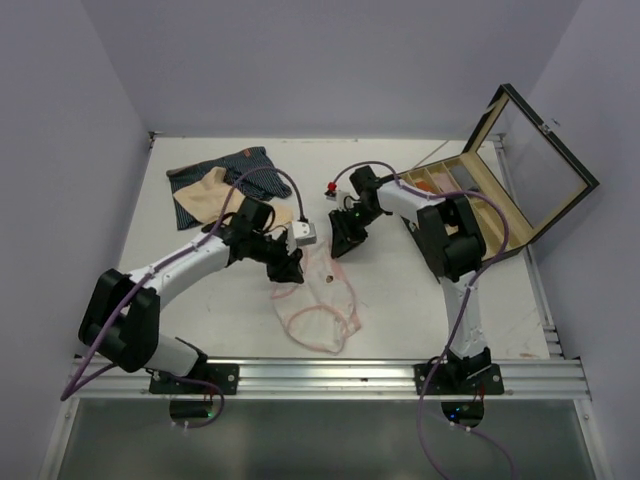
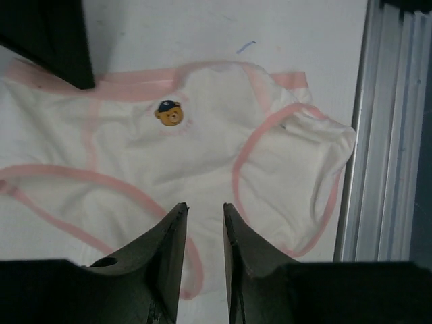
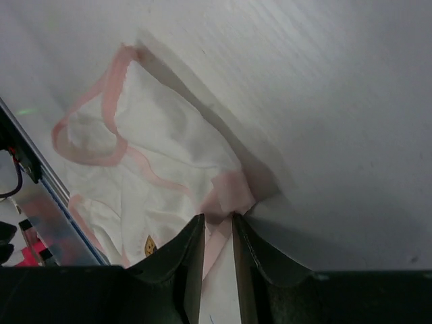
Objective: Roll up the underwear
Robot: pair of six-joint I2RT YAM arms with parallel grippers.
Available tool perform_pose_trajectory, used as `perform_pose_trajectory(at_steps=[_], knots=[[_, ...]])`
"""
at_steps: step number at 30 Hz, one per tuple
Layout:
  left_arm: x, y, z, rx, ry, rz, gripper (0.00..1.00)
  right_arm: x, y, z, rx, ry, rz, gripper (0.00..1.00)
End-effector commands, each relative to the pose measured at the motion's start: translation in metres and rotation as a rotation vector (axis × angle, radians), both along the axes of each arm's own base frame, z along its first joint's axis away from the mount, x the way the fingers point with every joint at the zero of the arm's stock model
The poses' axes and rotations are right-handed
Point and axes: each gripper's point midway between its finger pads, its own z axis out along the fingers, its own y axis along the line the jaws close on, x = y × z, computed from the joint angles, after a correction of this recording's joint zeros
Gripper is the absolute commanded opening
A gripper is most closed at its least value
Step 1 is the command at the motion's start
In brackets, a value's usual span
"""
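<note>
nothing is rolled yet: the pink-and-white underwear (image 1: pixel 318 300) is spread mid-surface, one waistband corner at the opening right pincer (image 3: pixel 217 217), the left pincer (image 2: pixel 204 209) at its edge, grip untellable, while the beige garment (image 1: pixel 213 190) and navy garment (image 1: pixel 245 165) are heaped behind.

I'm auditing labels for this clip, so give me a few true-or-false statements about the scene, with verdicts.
The small white cloth underwear with pink trim lies spread out, not rolled. True.
The glass lid of the compartmented wooden box is closed. False: it stands open.
The beige cloth garment lies on the navy striped cloth garment. True.
The right gripper hangs over the navy garment. False: its jaws are at the white underwear's pink edge.
A bear-face badge sits on the white underwear. True.
</note>
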Motion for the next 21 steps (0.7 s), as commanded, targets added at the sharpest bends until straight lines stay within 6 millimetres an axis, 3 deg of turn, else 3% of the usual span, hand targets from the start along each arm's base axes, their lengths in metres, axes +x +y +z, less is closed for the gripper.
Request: perform_pose_trajectory(at_steps=[1,4,5,6,7,9,11,12,13,14,15,17,18,19,21], knots=[[0.053,0.015,0.047,-0.135,-0.010,0.218,0.32,0.015,0.035,-0.003,0.028,-0.039,0.022,0.29],[0.079,0.040,0.058,-0.154,0.000,0.354,0.32,0.027,0.062,-0.009,0.060,-0.043,0.040,0.29],[0.085,0.046,0.060,-0.161,0.001,0.383,0.32,0.040,0.076,0.002,0.095,-0.079,0.046,0.29],[0.095,0.060,0.060,-0.163,0.001,0.438,0.32,0.040,0.088,-0.005,0.107,-0.073,0.064,0.31],[0.098,0.066,0.060,-0.161,0.014,0.471,0.32,0.048,0.102,0.012,0.162,-0.097,0.082,0.32],[0.107,0.084,0.057,-0.162,0.028,0.532,0.33,0.047,0.111,0.026,0.180,-0.158,0.133,0.36],[0.112,0.094,0.050,-0.144,0.035,0.554,0.34,0.042,0.101,0.036,0.176,-0.177,0.159,0.39],[0.115,0.097,0.048,-0.139,0.036,0.558,0.34,0.045,0.089,0.062,0.185,-0.221,0.147,0.41],[0.119,0.096,0.045,-0.136,0.027,0.533,0.35,0.033,0.074,0.056,0.156,-0.183,0.139,0.42],[0.127,0.094,0.043,-0.134,0.022,0.521,0.36,0.035,0.058,0.084,0.164,-0.244,0.127,0.43],[0.128,0.093,0.043,-0.136,0.018,0.519,0.37,0.030,0.047,0.069,0.133,-0.213,0.116,0.43],[0.141,0.091,0.034,-0.114,0.028,0.507,0.37,0.007,0.021,0.079,0.097,-0.217,0.112,0.43],[0.143,0.088,0.030,-0.100,0.041,0.494,0.37,0.001,0.010,0.078,0.069,-0.217,0.110,0.42],[0.151,0.086,0.024,-0.086,0.045,0.488,0.37,-0.020,-0.002,0.075,0.038,-0.179,0.119,0.42],[0.153,0.078,0.021,-0.085,0.043,0.461,0.37,-0.040,-0.014,0.070,0.018,-0.147,0.142,0.40]])
